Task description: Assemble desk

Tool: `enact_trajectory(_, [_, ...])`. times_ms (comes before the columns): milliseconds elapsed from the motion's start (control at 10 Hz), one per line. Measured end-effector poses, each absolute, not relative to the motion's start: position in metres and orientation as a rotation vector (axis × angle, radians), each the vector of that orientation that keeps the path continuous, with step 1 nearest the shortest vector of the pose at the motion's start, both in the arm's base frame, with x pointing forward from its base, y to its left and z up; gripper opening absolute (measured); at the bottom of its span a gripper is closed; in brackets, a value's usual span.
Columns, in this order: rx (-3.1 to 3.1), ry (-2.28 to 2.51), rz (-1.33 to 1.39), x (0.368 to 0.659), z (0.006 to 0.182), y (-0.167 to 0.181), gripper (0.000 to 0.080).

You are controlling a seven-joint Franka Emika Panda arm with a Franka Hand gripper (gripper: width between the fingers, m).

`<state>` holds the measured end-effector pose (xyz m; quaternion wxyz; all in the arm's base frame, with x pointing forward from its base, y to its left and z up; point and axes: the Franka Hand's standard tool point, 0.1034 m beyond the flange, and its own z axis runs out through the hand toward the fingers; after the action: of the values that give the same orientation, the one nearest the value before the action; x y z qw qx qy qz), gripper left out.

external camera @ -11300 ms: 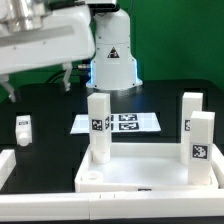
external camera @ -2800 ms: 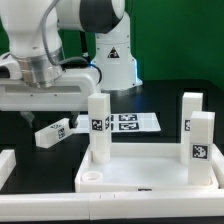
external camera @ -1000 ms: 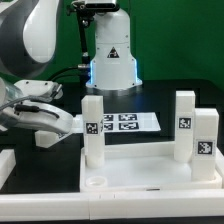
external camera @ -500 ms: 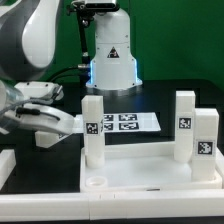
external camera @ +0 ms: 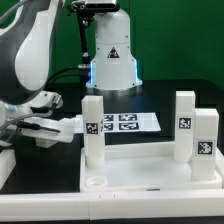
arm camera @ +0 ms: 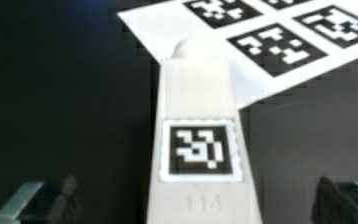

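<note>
The white tabletop slab (external camera: 140,165) lies at the front with three tagged block legs standing on it: one at the back left (external camera: 92,130) and two at the exterior view's right (external camera: 185,125) (external camera: 205,140). A fourth leg (external camera: 65,126) lies flat on the black table to the slab's left, its tip towards the marker board. In the wrist view this leg (arm camera: 202,130) shows its tag and runs between my fingers. My gripper (external camera: 38,128) (arm camera: 194,200) is open and straddles the leg. There is a clear gap between each finger (arm camera: 43,200) and the leg.
The marker board (external camera: 130,122) (arm camera: 282,40) lies flat behind the slab. The robot base (external camera: 112,55) stands at the back. A white block (external camera: 5,160) sits at the exterior view's left edge. A round socket (external camera: 97,182) shows in the slab's near left corner.
My hand has sunk lower over the lying leg. The leg, the slab and the standing legs have not moved.
</note>
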<state>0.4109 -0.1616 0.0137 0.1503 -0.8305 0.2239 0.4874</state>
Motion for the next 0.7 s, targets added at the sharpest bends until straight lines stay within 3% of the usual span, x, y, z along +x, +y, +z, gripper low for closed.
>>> enact_trajectory(100, [-2.385,0.643,1.4,0.411,0.014,-0.162,0.0649])
enact_trajectory(200, [-2.385,0.643,1.401,0.411,0.013,-0.162,0.0522])
enact_trajectory(300, [-2.385,0.643,1.401,0.411,0.013,-0.162,0.0522])
enact_trajectory(400, [-2.385,0.643,1.401,0.411,0.013,-0.162,0.0347])
enact_trajectory(500, [-2.385,0.643,1.401,0.411,0.013,-0.162,0.0347])
enact_trajectory(600, [-2.387,0.642,1.399,0.411,0.014,-0.162,0.0284])
enact_trajectory(700, [-2.421,0.611,1.358,0.423,0.025,-0.16,0.0284])
